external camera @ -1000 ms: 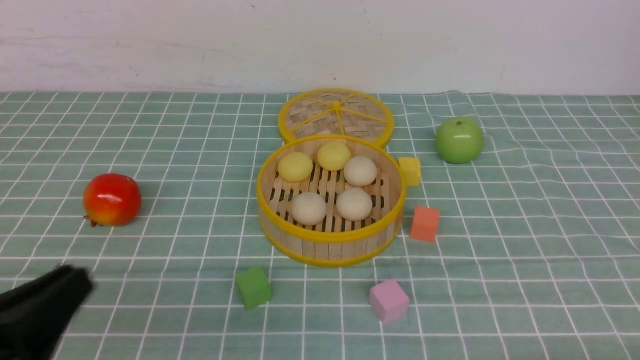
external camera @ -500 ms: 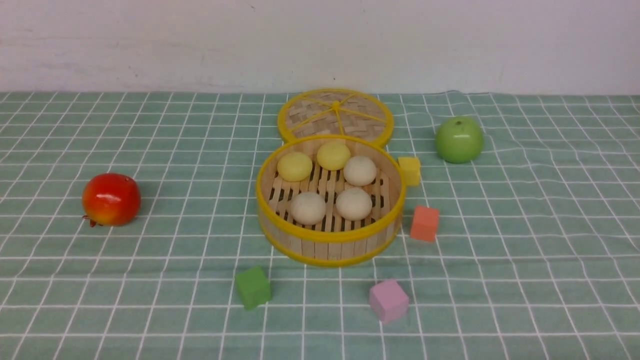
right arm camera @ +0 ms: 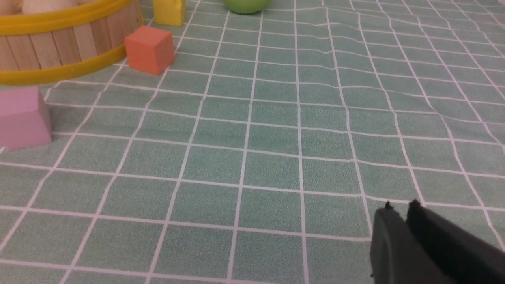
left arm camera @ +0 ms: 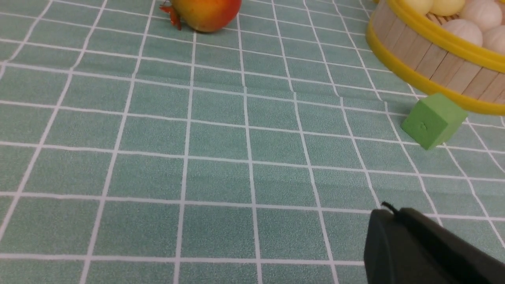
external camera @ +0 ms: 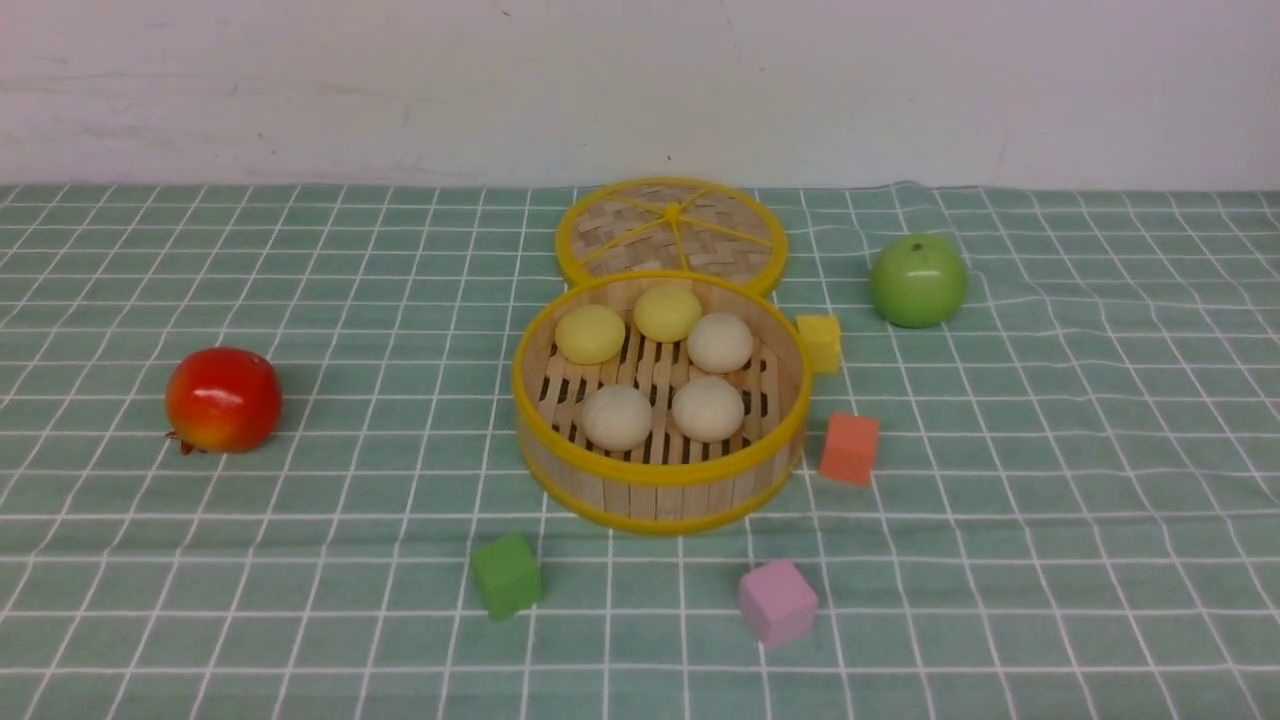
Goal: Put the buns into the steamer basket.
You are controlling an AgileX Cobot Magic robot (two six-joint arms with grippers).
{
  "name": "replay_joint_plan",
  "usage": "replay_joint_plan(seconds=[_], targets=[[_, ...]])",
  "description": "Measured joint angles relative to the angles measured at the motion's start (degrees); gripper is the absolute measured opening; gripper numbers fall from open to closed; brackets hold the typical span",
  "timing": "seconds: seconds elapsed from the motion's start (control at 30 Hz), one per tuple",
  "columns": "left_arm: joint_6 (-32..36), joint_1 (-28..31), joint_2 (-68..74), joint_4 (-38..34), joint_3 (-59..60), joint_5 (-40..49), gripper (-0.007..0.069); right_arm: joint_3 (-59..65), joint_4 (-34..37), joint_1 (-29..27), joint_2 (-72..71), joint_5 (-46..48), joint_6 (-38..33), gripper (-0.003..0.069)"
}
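Five buns (external camera: 650,365) sit inside steamer basket (external camera: 660,490). Left gripper (left arm camera: 394,221) gone from front view since a second ago, closed, empty; right gripper (right arm camera: 400,215) closed too. Task looks complete.

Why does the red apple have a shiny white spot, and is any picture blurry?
In the front view, the red apple and the green apple are glossy, so the light from above bounces off them as pale glare. That view is sharp with soft shadows. In both wrist views, the dark left gripper and right gripper look soft and out of focus because they sit so near the camera.
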Motion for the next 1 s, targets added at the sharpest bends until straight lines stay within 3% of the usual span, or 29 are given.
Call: replay_joint_plan(seconds=[1.0], targets=[[-0.1,0.0,0.0,0.0,0.0,0.0,-0.0014,0.0,0.0,0.0,0.0,0.0,0.0,0.0103]])
